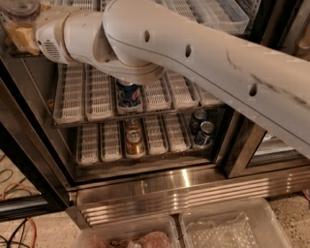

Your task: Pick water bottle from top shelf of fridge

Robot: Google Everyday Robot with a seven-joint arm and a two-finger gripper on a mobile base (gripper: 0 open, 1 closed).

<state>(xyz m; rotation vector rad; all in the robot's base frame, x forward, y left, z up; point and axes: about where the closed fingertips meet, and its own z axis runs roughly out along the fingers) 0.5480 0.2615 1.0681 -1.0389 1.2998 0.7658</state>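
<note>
Grasping is the step in hand, as I judge it. The white arm point(203, 53) crosses the whole view from the right side to the upper left corner, and its end enters the fridge point(169, 191) at the level of the top shelf point(218, 12). The gripper point(22, 34) is there, at the left edge, seen only as a pale yellowish part beyond the wrist. Whether it is spread or closed, I cannot tell.

Just above it, in the very corner, is a clear rounded shape which I take for the water bottle point(19, 7). It is cut by the edge of the view, and I cannot say if the gripper touches it or is only beside it.

Below the arm one blue Pepsi can point(128, 94) stands in a white lane of the middle rack. Two gold cans point(134, 140) and two dark cans point(203, 131) stand on the lowest rack. These are not the target.

The next move calls, in my opinion, for a small lift and a straight pull outward, so that nothing catches on the lane walls. Thin ribbed plastic may yield, so the squeeze should be moderate.
</note>
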